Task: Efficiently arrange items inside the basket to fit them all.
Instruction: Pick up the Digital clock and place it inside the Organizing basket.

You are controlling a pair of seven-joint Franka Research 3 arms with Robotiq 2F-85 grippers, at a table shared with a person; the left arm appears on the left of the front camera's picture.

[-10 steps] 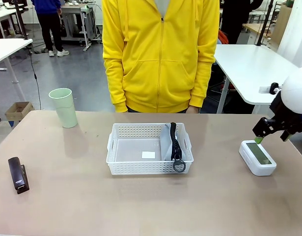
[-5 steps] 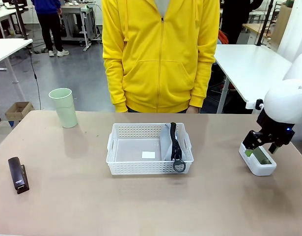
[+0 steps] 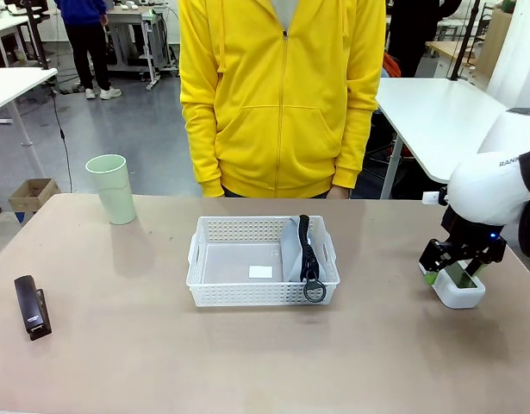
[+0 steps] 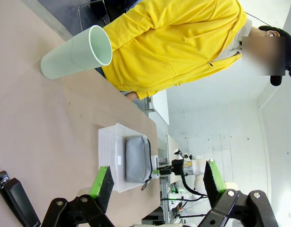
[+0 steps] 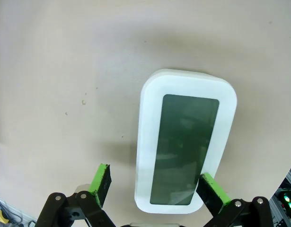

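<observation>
Person (image 3: 282,95) in yellow hoodie behind tan table (image 3: 247,354); cardboard box (image 3: 34,194) — on floor.

basket (image 3: 247,293): white, lattice-holed sides
pouch (image 3: 293,248): grey, black zipper strip
device (image 5: 185,146): white, dark green screen
stapler (image 3: 31,306): black
cup (image 3: 110,188): pale green
tabletop (image 3: 247,362): beige
hoodie (image 3: 282,95): yellow
left tool (image 4: 157,174): black, green pads
right tool (image 5: 154,182): black, green pads

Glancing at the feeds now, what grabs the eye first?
The right end effector hangs open, low over the white device at the right side of the table. In the middle, the white basket holds the grey pouch, standing on edge along its right wall. A person in a yellow hoodie stands just behind it.
</observation>
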